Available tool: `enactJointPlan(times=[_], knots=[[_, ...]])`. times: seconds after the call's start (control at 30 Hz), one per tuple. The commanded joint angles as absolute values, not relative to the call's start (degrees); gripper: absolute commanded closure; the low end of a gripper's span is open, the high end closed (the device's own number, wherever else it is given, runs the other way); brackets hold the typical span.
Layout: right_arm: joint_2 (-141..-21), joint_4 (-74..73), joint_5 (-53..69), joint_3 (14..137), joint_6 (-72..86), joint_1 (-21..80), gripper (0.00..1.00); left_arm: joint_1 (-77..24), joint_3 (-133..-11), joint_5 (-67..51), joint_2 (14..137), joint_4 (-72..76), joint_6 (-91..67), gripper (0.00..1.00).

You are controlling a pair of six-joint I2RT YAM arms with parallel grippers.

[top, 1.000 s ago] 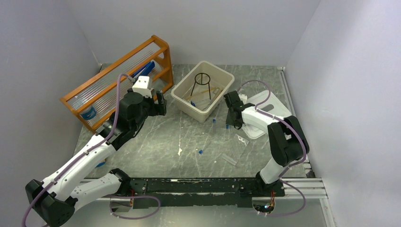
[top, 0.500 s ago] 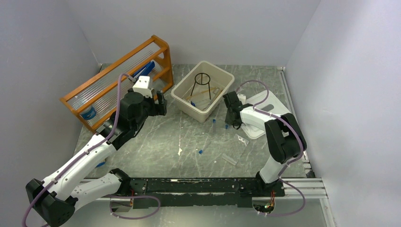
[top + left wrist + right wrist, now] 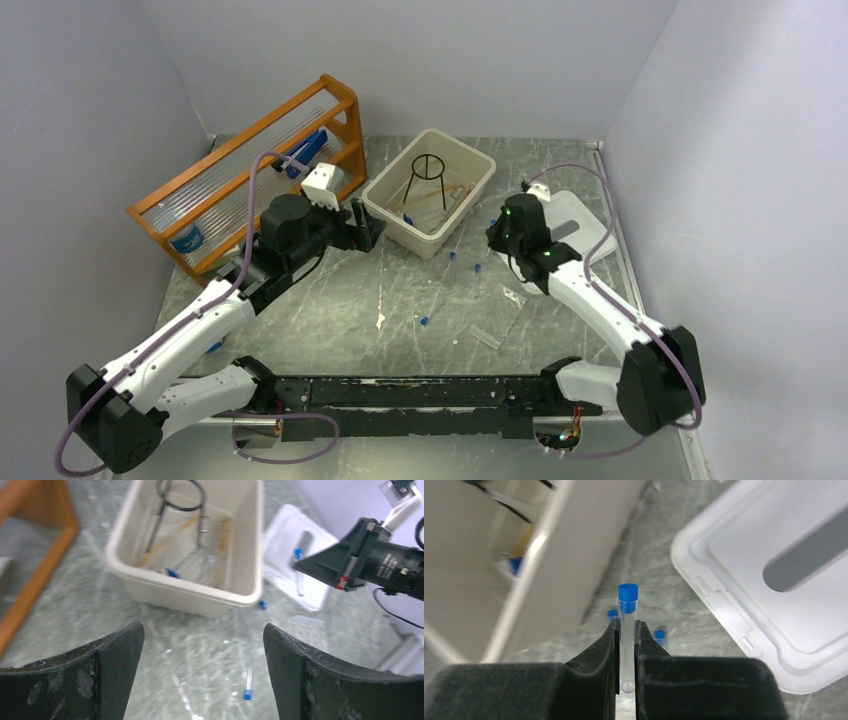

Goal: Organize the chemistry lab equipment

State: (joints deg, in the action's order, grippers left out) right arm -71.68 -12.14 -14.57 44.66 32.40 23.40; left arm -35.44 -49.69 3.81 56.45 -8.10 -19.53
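Observation:
My right gripper (image 3: 626,626) is shut on a clear blue-capped vial (image 3: 627,611), held upright above the table between the beige tub (image 3: 574,555) and the white lid (image 3: 774,580). From above, the right gripper (image 3: 497,238) hangs just right of the tub (image 3: 470,205). My left gripper (image 3: 202,627) is open and empty, high over the table in front of the tub (image 3: 200,597); in the top view the left gripper (image 3: 368,230) is at the tub's left corner. The black tripod (image 3: 428,175) stands in the tub among tan tubing. Loose vials (image 3: 452,256) (image 3: 476,268) (image 3: 424,321) lie on the table.
The orange rack (image 3: 250,170) with clear rods stands at the back left. The lid (image 3: 575,225) lies right of the tub. Clear packets (image 3: 487,337) (image 3: 513,295) lie on the table's right half. Another vial (image 3: 247,682) lies between my left fingers' line of sight.
My right gripper closed on a vial and lifted it off the table, its arm swinging out to the right. My left arm moved right toward the tub's near-left corner.

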Motion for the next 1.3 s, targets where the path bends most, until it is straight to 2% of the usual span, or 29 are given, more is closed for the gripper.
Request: enactJointPlan(times=[0.0,0.17,0.37,0.57,0.8,1.03,1.17,1.27], knots=[[-64.4,-10.0,-9.0,44.1,34.8,23.1,0.97,-35.6,-47.8,-14.0,59.8,6.2,-28.0,0.06],[-57.3,-4.9,2.1,42.3,43.5,23.1,0.96,-40.0,-49.9,-21.2,66.8,14.8,-36.0,0.05],[-55.3,5.7,13.9,40.2,53.7,23.2,0.96,-46.6,-56.0,-18.5,75.9,14.5,-39.2,0.18],[-56.2,6.5,17.6,41.4,54.7,23.2,0.96,-47.2,-55.8,-18.8,79.4,21.4,-45.0,0.29],[-57.2,7.0,19.9,42.3,55.0,23.2,0.95,-47.5,-56.1,-16.9,80.3,22.2,-46.0,0.45],[-58.2,6.4,21.9,42.7,55.3,23.1,0.95,-47.5,-58.2,-17.6,80.9,18.6,-43.8,0.67],[-58.4,6.5,22.4,43.0,55.5,23.1,0.95,-47.5,-58.5,-18.2,81.4,16.6,-42.3,0.73],[-58.4,6.3,22.5,43.1,55.3,23.1,0.94,-47.5,-58.9,-19.3,81.9,16.1,-41.4,0.73]])
